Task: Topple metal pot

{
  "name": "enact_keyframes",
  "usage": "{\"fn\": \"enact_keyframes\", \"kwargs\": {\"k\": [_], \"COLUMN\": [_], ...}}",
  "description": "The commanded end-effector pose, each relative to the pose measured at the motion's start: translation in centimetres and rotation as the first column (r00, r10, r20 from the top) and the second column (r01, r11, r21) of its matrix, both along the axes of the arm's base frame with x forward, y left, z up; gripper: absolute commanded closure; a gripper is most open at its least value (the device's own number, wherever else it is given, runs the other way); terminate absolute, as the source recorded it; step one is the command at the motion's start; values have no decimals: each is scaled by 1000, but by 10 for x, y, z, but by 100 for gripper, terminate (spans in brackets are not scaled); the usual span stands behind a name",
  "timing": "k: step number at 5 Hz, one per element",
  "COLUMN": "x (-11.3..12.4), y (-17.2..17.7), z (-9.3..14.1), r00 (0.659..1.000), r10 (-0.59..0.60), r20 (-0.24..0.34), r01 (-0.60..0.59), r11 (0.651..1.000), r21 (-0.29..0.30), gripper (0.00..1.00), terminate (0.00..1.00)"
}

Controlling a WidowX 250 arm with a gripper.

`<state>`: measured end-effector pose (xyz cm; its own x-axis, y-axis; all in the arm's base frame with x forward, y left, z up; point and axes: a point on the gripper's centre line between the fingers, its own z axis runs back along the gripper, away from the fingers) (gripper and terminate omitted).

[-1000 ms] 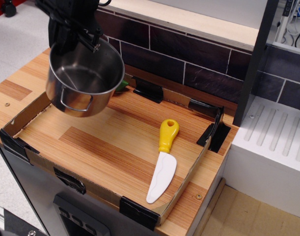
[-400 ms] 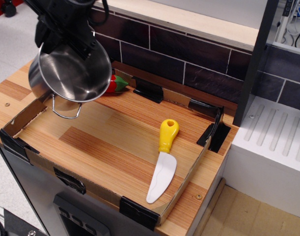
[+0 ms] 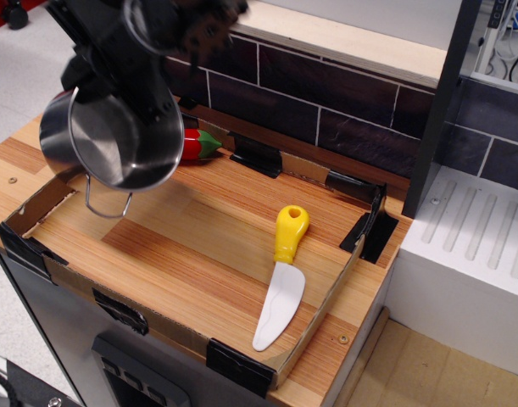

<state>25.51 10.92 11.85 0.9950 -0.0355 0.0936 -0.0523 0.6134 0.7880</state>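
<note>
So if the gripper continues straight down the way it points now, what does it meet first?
Likely the wooden tray floor near the left cardboard wall, with the metal pot it carries touching first; depth is unclear.

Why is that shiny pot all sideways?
The metal pot is tipped hard, its mouth facing sideways, held up by the pincer over the tray's left end. Its wire handle dangles down. Nothing has spilled.

mock kitchen | tiled backsplash [image 3: 326,102] | wooden counter [image 3: 199,246] | drainboard [image 3: 470,229]
</note>
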Motion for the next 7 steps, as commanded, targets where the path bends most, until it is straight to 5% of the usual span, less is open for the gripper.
{"fn": "enact_keyframes", "kwargs": {"k": [1,3,4,6,7], "x": [-2,-3,-4,-7,-8], "y": [-10,-22,-28,-34,-41], "z": [-3,-21,-27,-36,-31], "r00": [998,997,995,997,1000], "r10": [-26,-39,-24,-20,14], "r20": [50,60,101,72,-25], "r01": [21,34,15,12,-14], "r11": [995,995,996,994,1000], "r21": [94,89,91,105,8], "gripper": [100,100,0,0,0], "terminate": [0,0,0,0,0]}}
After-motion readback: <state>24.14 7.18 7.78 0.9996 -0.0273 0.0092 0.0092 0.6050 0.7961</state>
